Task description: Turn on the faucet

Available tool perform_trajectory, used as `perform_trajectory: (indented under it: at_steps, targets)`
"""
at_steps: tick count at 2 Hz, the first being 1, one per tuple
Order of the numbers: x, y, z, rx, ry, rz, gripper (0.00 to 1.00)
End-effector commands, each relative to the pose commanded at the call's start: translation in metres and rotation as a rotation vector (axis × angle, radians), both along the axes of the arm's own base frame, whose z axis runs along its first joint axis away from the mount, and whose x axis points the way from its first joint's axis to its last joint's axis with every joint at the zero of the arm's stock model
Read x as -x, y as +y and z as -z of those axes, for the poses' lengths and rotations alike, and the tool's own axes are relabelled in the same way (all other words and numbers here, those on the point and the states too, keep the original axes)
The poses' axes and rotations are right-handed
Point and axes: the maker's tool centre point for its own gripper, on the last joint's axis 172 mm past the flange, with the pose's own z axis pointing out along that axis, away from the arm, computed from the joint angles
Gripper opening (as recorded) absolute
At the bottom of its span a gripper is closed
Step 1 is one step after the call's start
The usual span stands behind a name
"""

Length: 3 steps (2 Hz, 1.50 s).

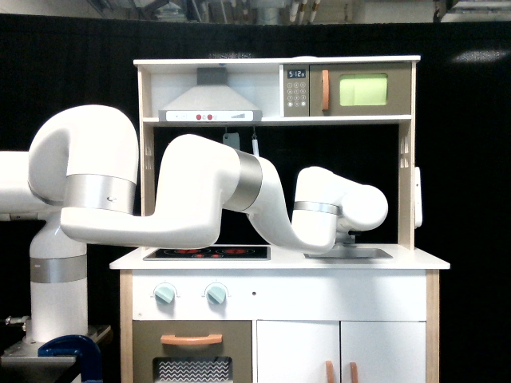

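Note:
In the exterior view the white arm reaches from the left across the toy kitchen's counter. Its last rounded link [351,206] hangs over the sink [369,254]. Of the faucet [349,237] only a small grey piece shows, just under that link at the sink's back edge. Its arched spout and lever are hidden behind the arm. The gripper is hidden behind the same link, so its fingers and its contact with the faucet do not show.
A black hob [207,252] lies left of the sink under the arm's elbow. Two mint-green knobs [164,294] sit on the front panel. A shelf with hood [209,104] and microwave [359,90] runs overhead. The kitchen's right post [406,191] stands close to the wrist.

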Motion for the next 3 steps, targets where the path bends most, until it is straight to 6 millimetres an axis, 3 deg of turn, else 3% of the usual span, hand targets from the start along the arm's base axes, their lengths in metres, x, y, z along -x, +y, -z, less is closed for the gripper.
perform_trajectory:
  at_steps: [1, 2, 3]
  targets:
    - [0.039, -0.052, -0.024, 0.0, 0.0, 0.0, 1.0]
    - [0.1, -0.144, -0.048, 0.0, 0.0, 0.0, 1.0]
    - [0.141, -0.203, -0.051, 0.0, 0.0, 0.0, 1.0]
